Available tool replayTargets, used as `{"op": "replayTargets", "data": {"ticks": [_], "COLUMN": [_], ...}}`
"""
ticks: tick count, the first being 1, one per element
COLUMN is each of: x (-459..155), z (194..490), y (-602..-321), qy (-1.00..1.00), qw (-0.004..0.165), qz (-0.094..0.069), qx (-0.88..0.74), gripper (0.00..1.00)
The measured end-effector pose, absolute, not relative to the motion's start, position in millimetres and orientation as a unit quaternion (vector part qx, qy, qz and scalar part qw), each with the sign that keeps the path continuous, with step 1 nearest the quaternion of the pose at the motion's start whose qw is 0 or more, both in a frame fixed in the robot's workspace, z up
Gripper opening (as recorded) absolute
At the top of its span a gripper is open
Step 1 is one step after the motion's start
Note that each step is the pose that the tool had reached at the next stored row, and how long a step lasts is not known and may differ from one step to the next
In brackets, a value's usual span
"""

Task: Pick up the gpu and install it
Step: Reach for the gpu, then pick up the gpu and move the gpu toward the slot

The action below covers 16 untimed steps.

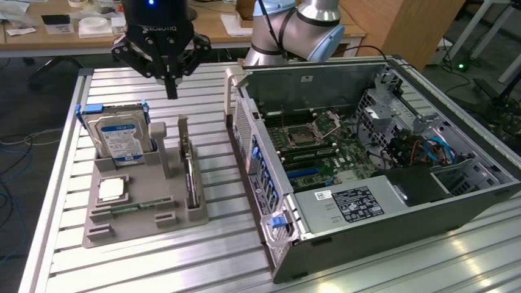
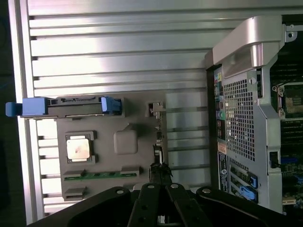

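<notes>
Gripper (image 1: 171, 90): fingers pressed together, nothing held, hanging above table (image 1: 65, 201), clear of all parts.

Gpu (image 1: 190, 174): not in PC case (image 1: 382, 226). It stands on edge in a slot of the grey holder (image 1: 130, 229), on the side nearest the case. Hard drive (image 1: 122, 139) sits at holder's opposite side.

Key relation: gpu lies below fingertips, its long axis running from under them toward the ext. camera. In wrist view, gpu (image 2: 159, 142) shows as a thin edge leading straight out from the closed tips. Judged: fingers' closing direction lies across the card's thickness.
</notes>
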<state>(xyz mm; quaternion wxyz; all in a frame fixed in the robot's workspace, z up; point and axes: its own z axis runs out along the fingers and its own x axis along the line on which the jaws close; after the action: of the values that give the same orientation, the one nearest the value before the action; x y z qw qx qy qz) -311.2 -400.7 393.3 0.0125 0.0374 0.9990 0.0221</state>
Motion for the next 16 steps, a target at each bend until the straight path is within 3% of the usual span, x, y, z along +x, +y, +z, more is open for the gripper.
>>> {"op": "replayTargets", "data": {"ticks": [16], "x": [-311.5], "z": [393.3], "y": [-400.7], "qy": [0.999], "qw": [0.013], "qz": [0.022], "qx": [0.037], "gripper": [0.12]}}
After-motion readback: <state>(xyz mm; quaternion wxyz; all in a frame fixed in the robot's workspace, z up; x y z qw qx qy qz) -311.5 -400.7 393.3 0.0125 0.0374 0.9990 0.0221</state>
